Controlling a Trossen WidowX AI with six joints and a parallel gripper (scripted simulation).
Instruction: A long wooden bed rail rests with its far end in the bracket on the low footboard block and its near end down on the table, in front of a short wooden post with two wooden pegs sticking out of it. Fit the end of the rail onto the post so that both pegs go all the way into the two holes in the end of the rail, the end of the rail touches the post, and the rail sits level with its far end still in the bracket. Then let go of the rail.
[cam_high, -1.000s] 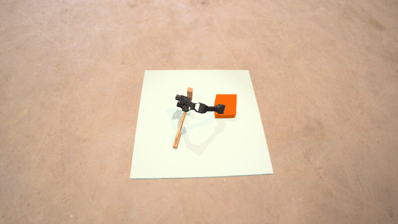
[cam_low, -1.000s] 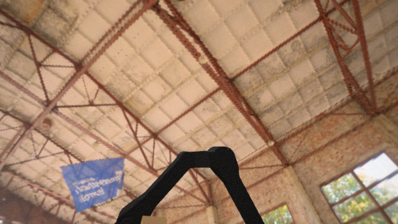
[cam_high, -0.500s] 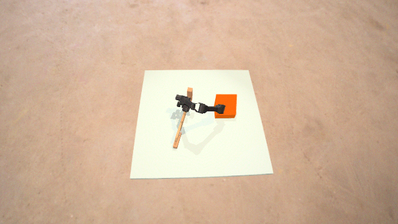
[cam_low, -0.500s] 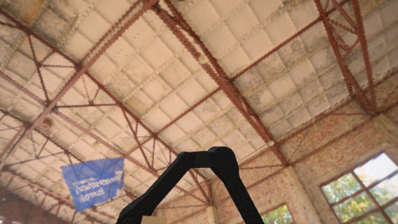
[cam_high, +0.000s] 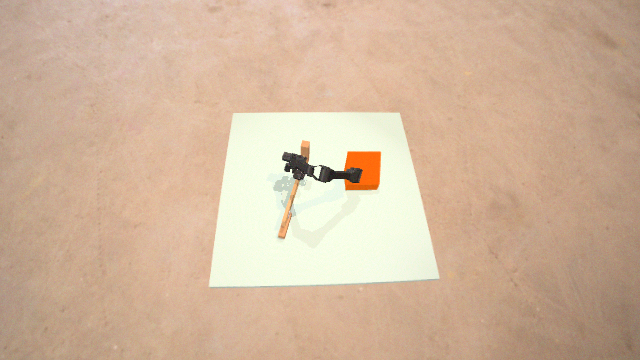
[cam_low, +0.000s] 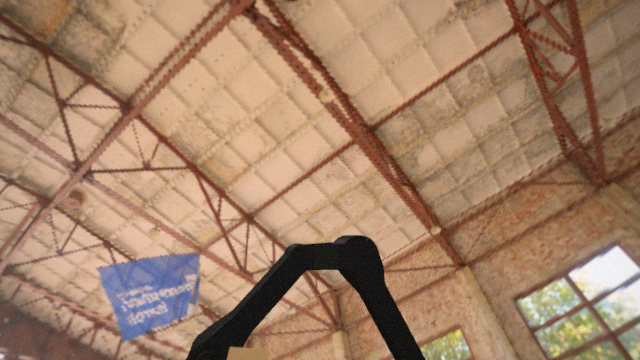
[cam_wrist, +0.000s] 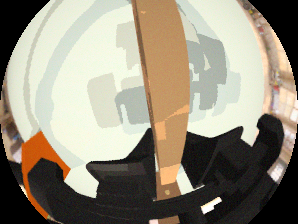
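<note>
The long wooden rail (cam_high: 291, 206) lies across the pale mat, running from its lower end at front left up toward the short wooden post (cam_high: 305, 149). My gripper (cam_high: 298, 173) sits over the rail's upper part, just below the post, and is shut on the rail. In the wrist view the rail (cam_wrist: 161, 90) runs straight up the picture and passes between my dark fingers (cam_wrist: 166, 185), which close on both its sides. The pegs, the rail's end holes and the footboard bracket cannot be made out. The exterior view shows only my arm (cam_low: 320, 295) against a ceiling.
The arm's orange base block (cam_high: 363, 170) stands on the mat to the right of the post, and its edge shows at the left of the wrist view (cam_wrist: 36, 163). The pale mat (cam_high: 322, 200) lies on a brown floor.
</note>
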